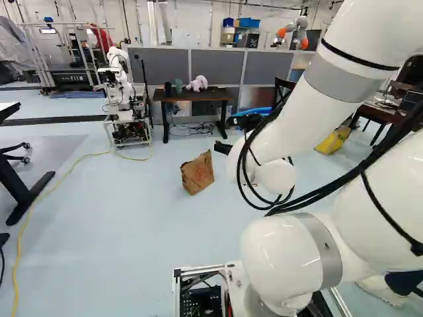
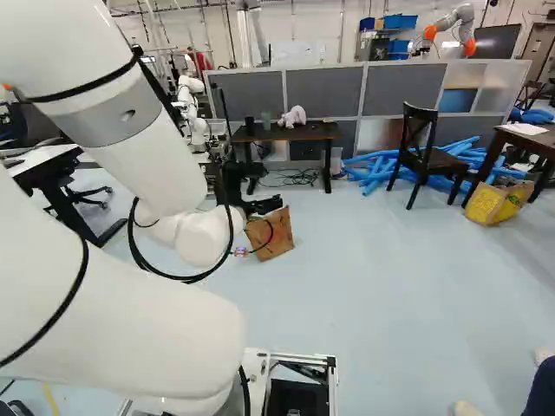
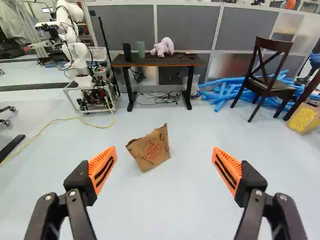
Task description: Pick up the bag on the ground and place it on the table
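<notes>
My gripper [image 2: 262, 205] shows as a dark shape beyond the arm in the right base view, partly hidden by it. In the wrist view the gripper [image 3: 164, 170] is wide open, its orange pads far apart and nothing between them. Ahead of it a crumpled brown paper bag [image 3: 151, 148] with red print leans on the pale blue floor, apart from the fingers. The same bag [image 1: 197, 173] stands left of the arm in the left base view. Farther back is a dark-topped table [image 3: 172, 62] against the partitions, with a plush toy [image 3: 163, 47] and two cups on it.
Another robot [image 3: 80, 65] stands on a frame beside the table. A yellow cable [image 3: 60, 119] crosses the floor. Beyond the table's other side are blue foam tubes [image 3: 222, 93], a black chair [image 3: 266, 80] and a yellow-marked bag [image 2: 497, 203]. Cables lie beneath the table.
</notes>
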